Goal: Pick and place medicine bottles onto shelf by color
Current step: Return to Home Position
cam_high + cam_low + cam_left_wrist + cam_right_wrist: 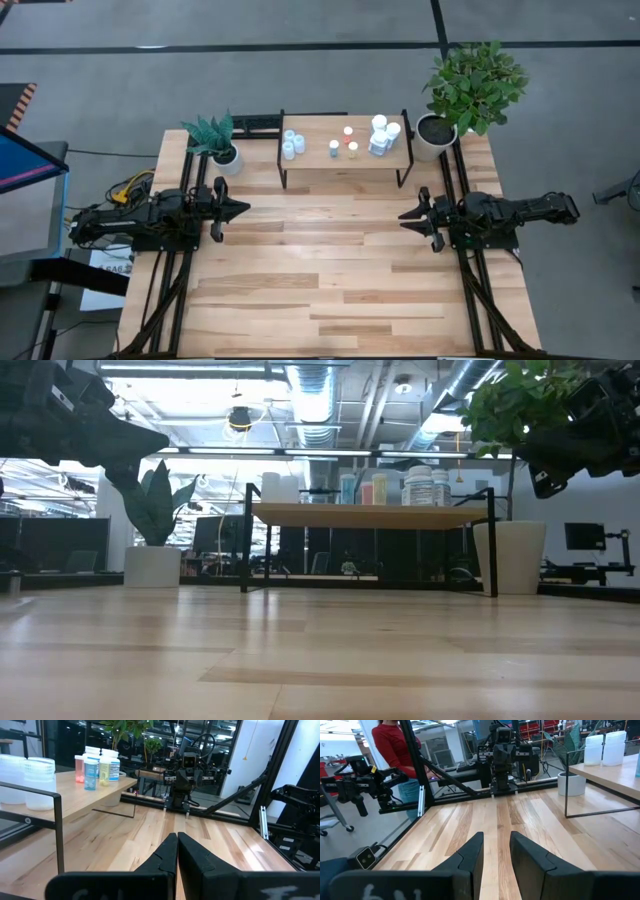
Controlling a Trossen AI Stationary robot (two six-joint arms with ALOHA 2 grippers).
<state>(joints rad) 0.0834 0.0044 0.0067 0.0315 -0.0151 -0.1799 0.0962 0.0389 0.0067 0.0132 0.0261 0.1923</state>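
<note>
1. The shelf (pixel 320 128) stands at the middle of the counter's (pixel 330 290) far edge. A small plant (pixel 213 135) sits near the far left corner and a bigger plant (pixel 472 80) at the far right corner.
2. All the medicine bottles (pixel 350 146) in view stand upright on the shelf top. Pale white bottles (pixel 290 146) stand at its left end, small ones with coloured caps in the middle, and chunky white bottles (pixel 381 135) at its right end.
3. The left gripper (pixel 244 208) hangs above the counter near the left edge, pointing toward the middle. Its jaws are pressed together and hold nothing.
4. The right gripper (pixel 404 219) hangs above the counter near the right edge, facing the left one and well apart from it. Its jaws are spread a little, with a narrow gap between them, and nothing is in them.
5. Both grippers are well apart from the shelf and the bottles.
6. In the right wrist view, a person (pixel 395 747) in a red top stands in the room beyond the counter.
</note>
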